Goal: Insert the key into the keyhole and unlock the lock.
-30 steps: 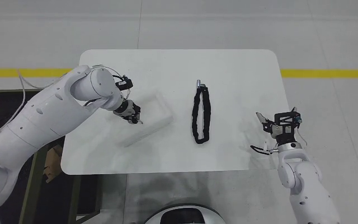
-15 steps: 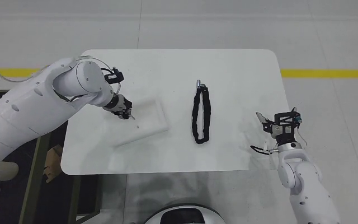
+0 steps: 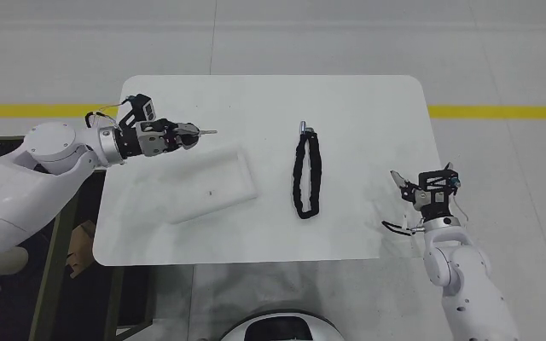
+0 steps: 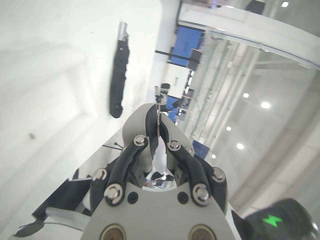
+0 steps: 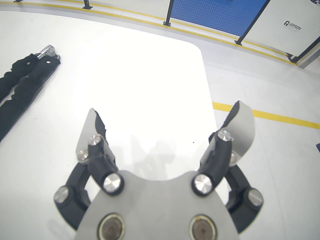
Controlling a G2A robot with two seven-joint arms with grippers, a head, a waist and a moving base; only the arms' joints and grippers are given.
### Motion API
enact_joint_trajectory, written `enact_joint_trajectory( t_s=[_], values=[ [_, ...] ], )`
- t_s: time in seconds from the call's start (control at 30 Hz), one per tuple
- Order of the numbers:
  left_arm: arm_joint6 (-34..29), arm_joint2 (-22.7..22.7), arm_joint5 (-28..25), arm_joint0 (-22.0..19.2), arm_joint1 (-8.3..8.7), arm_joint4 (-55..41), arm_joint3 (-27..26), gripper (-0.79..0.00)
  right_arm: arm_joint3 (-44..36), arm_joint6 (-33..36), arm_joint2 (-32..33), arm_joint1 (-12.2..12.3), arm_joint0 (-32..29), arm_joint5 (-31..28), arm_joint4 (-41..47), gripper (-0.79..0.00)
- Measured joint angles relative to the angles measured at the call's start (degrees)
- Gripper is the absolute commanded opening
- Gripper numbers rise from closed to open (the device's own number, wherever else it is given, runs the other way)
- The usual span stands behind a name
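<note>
A black fabric-sleeved chain lock (image 3: 307, 175) with a silver metal cylinder at one end lies stretched out as a narrow loop on the white tabletop (image 3: 358, 102), cylinder end away from the robot. On the robot's left of the lock and well apart from it, the left claw (image 3: 189, 135) is clamped on a small silver metal key (image 3: 206, 133), whose blade sticks out past the fingertips towards the lock. A flat white rectangular tray (image 3: 213, 183) lies between that claw and the lock. On the lock's other side, near the tabletop's edge, the right claw (image 3: 393, 202) has its fingers spread wide apart, holding nothing.
</note>
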Motion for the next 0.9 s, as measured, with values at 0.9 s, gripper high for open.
enact_joint_trajectory(
  t_s=[0.9],
  values=[
    [-2.8,-1.1,-3.8,2.8,0.4,-2.9,0.2,-0.785,4.0,49.4,-28.3,-5.4,33.5,11.8,31.9,0.0]
  ],
)
